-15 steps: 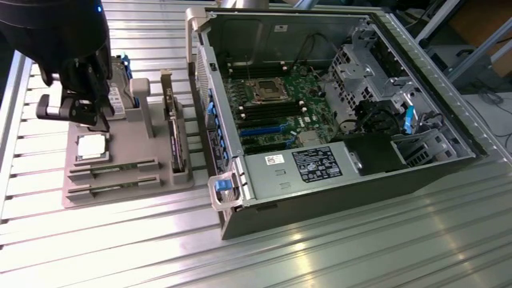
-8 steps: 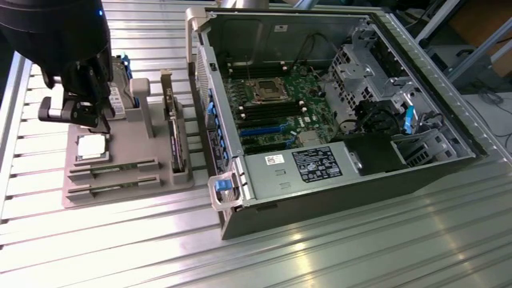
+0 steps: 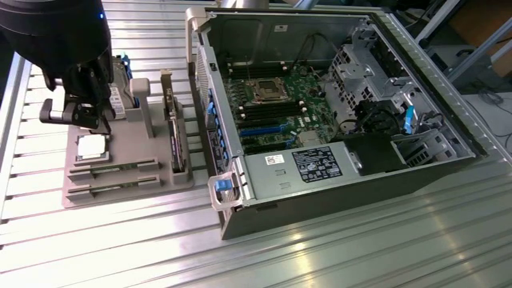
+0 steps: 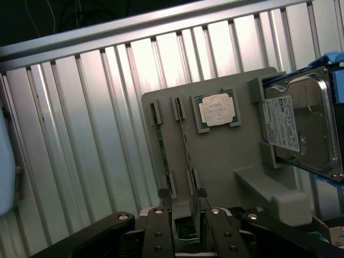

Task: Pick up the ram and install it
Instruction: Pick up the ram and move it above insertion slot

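Exterior view, starting from its left: the dark arm comes down over the grey parts tray (image 3: 120,201), which lies on the ribbed metal table (image 3: 344,252). The gripper (image 3: 86,120) hangs above the far half of the tray with its fingers spread and nothing between them. It is just beside the hard drive (image 3: 120,96), which stands on edge in a blue-trimmed cradle, and above the square silver processor (image 3: 93,146).

On the near side of the processor, two thin green boards sit edge-up in parallel holders. The inner ram stick (image 3: 112,170) is next to the processor, and the outer ram stick (image 3: 112,188) is closer to the tray's near edge. Neither is touched or lifted.

Further toward the exterior view's right, the expansion card (image 3: 172,141) stands upright along the tray's side. Beyond it the open computer case (image 3: 336,198) lies on its side, showing the motherboard (image 3: 276,117) and the labelled power supply (image 3: 308,165).

Wrist view: the outer ram stick (image 4: 157,145) and the inner ram stick (image 4: 185,150) run side by side across the tray (image 4: 226,156). The gripper (image 4: 181,196) is lined up with the end of the inner one, and its fingers (image 4: 161,215) stand apart on either side of that line, clear of the board. Past the sticks lie the processor (image 4: 216,110) and the hard drive (image 4: 301,126).
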### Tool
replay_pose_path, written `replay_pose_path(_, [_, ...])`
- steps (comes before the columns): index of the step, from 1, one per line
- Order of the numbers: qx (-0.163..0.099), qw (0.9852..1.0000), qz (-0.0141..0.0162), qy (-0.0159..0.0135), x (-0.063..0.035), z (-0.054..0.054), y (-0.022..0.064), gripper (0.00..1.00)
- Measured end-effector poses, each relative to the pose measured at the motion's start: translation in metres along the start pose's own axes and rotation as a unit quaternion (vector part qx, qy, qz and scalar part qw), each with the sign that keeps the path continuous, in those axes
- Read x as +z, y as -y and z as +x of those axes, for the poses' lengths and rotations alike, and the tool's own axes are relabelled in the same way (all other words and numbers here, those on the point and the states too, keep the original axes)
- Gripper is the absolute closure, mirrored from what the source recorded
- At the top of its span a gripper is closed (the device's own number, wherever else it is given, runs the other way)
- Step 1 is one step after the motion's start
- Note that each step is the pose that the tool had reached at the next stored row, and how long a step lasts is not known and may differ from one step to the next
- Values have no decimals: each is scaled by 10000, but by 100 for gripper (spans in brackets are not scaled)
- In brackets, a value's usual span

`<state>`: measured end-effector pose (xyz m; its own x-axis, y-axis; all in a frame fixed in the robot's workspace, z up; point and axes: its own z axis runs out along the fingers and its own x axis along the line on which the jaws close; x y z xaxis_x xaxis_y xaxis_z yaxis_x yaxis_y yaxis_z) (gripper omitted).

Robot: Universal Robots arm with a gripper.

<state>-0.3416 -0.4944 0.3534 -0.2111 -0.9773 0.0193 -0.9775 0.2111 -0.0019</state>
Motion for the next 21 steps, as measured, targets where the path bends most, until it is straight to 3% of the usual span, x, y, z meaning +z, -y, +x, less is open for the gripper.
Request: replay_pose_path(21, [0, 10000, 0, 0, 128, -2, 0, 70])
